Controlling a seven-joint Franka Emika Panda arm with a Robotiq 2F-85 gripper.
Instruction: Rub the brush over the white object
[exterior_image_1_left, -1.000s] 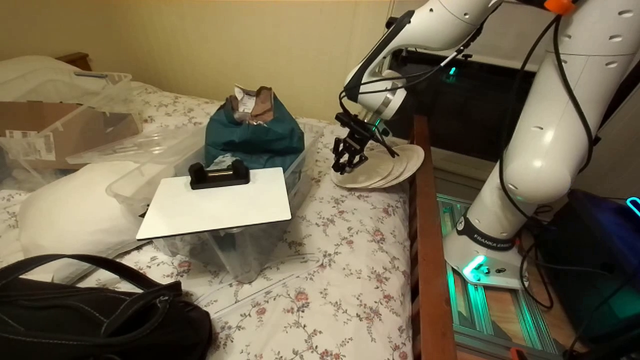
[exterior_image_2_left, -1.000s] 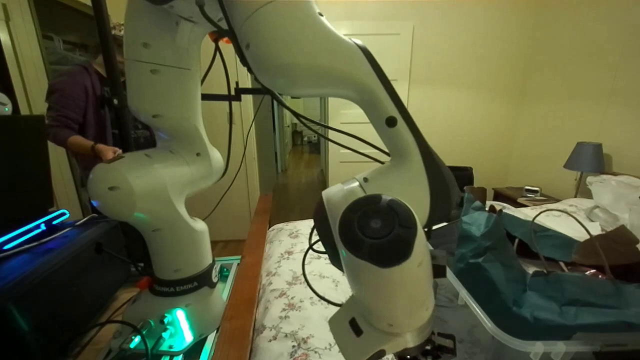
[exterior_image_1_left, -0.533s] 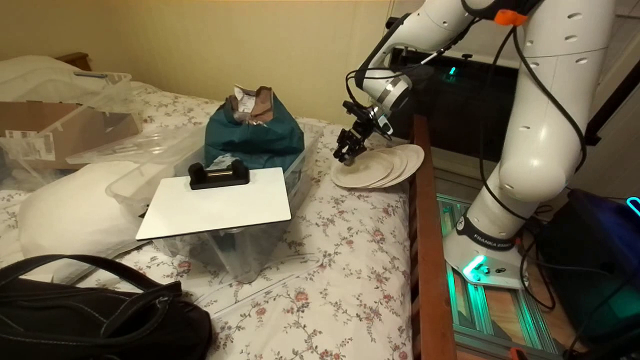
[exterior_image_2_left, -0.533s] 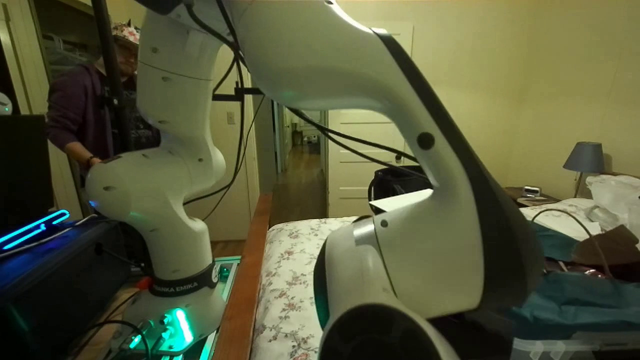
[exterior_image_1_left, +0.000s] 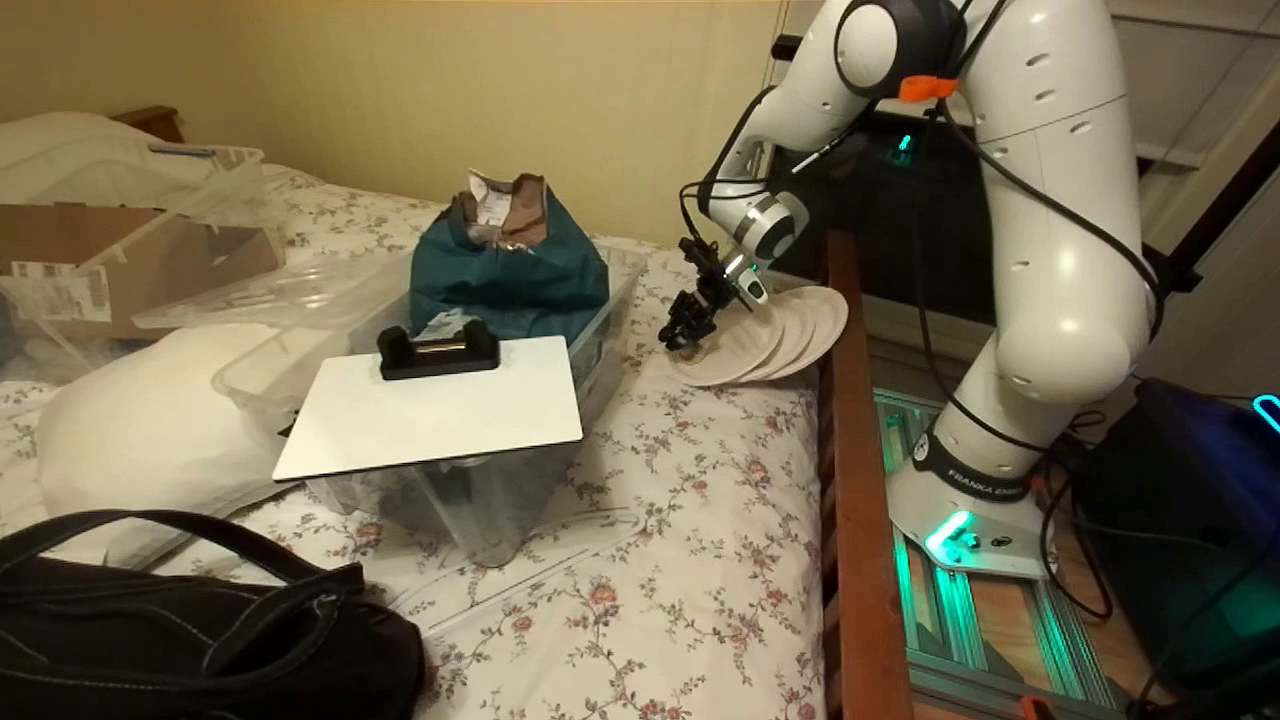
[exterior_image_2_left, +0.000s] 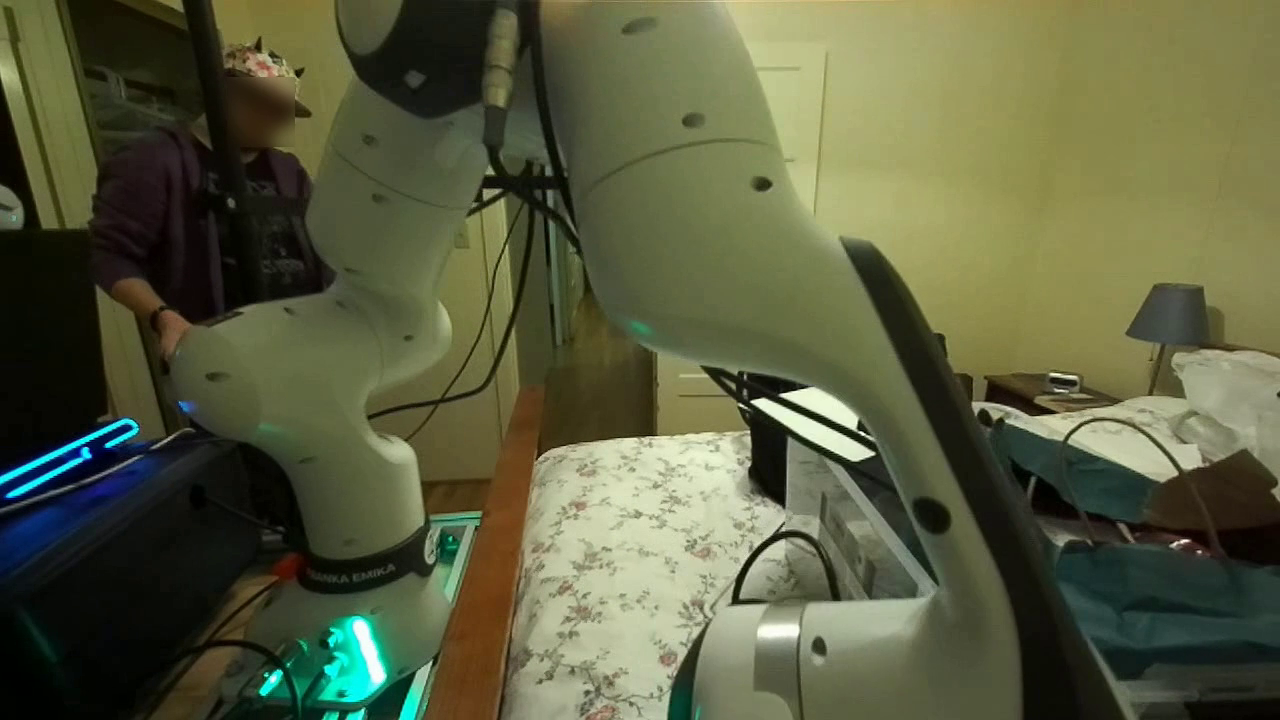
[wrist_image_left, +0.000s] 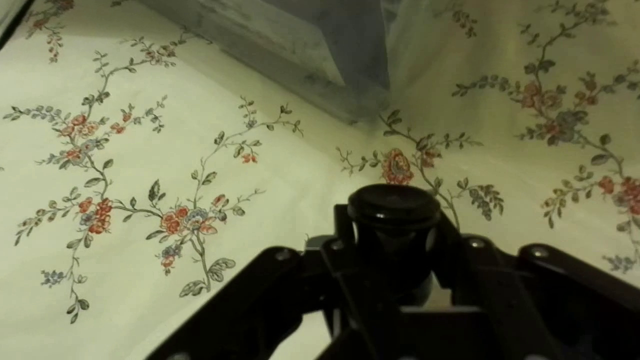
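The brush (wrist_image_left: 394, 204), short, stubby and black with a round end, sits between the fingers of my gripper (wrist_image_left: 392, 245) in the wrist view. My gripper is shut on it. The white object (exterior_image_1_left: 735, 358) is an off-white round dish with a raised rim. It lies on the bed as the nearest of a few overlapping round pieces. In an exterior view my gripper (exterior_image_1_left: 676, 338) points down at the dish's left rim. The brush is hard to tell from the black fingers there, and contact with the dish cannot be made out. The dish is out of the wrist view.
A clear plastic bin (exterior_image_1_left: 480, 500) with a teal bag (exterior_image_1_left: 510, 270) stands beside the dish. A white board (exterior_image_1_left: 440, 420) with a black device (exterior_image_1_left: 440, 350) lies over the bin. A wooden bed rail (exterior_image_1_left: 865, 520) runs between the bed and the robot base.
My gripper comes down at the dish's left rim. The upper arm swings over and the forearm drops. The dish's near edge has shifted a little towards the camera.
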